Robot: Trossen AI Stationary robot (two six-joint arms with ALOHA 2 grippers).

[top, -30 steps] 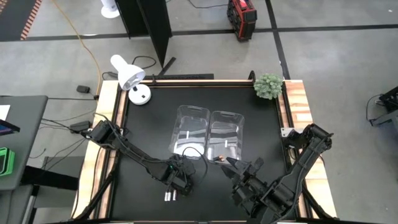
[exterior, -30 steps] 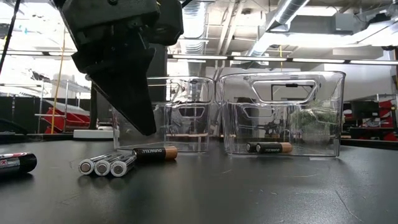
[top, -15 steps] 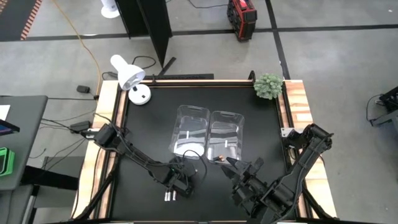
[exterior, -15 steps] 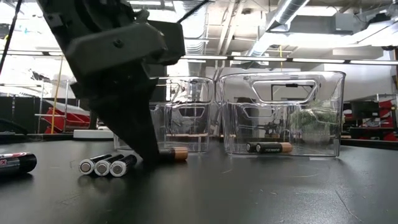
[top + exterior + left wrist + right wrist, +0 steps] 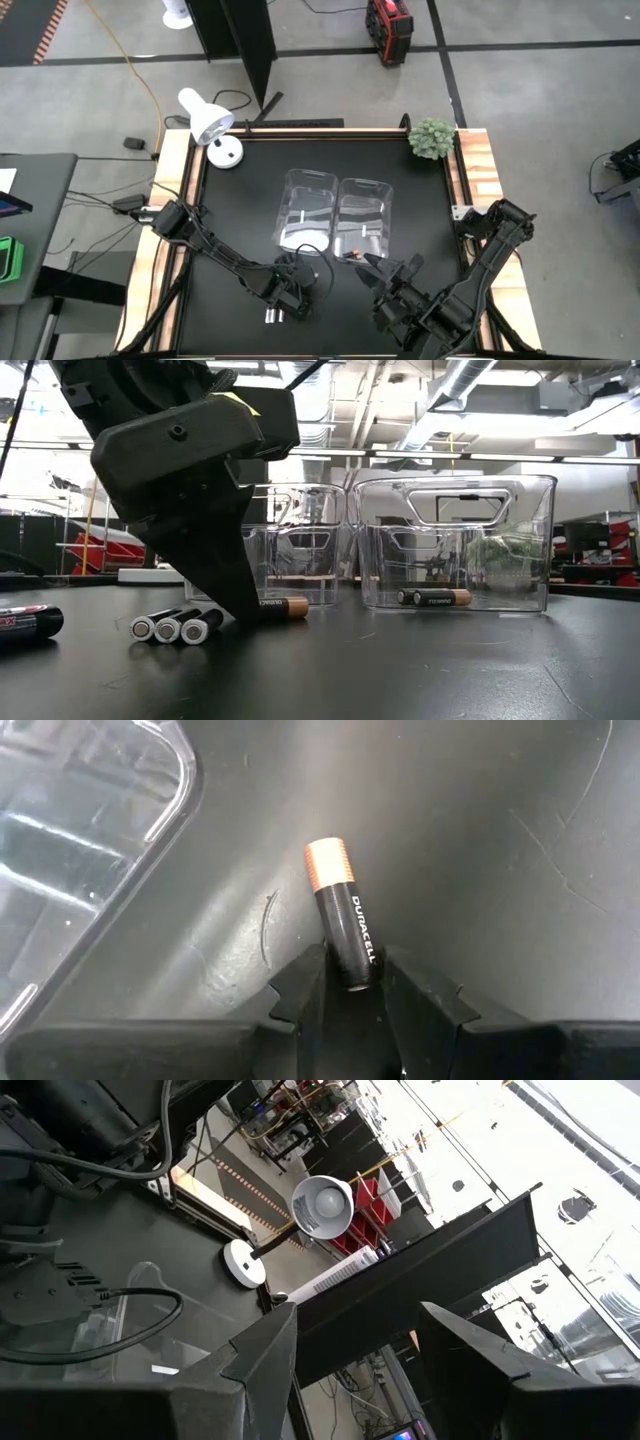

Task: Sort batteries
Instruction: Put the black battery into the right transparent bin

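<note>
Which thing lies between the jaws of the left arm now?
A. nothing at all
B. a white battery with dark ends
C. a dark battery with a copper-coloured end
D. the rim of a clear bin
C: in the left wrist view the left gripper has its jaws on either side of the dark battery with a copper-coloured end, which lies on the table beside a clear bin.

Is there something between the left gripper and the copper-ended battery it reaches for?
Nothing visible. The left gripper has its jaws on either side of the dark end of the copper-ended battery, which lies on the table beside the clear bin.
</note>
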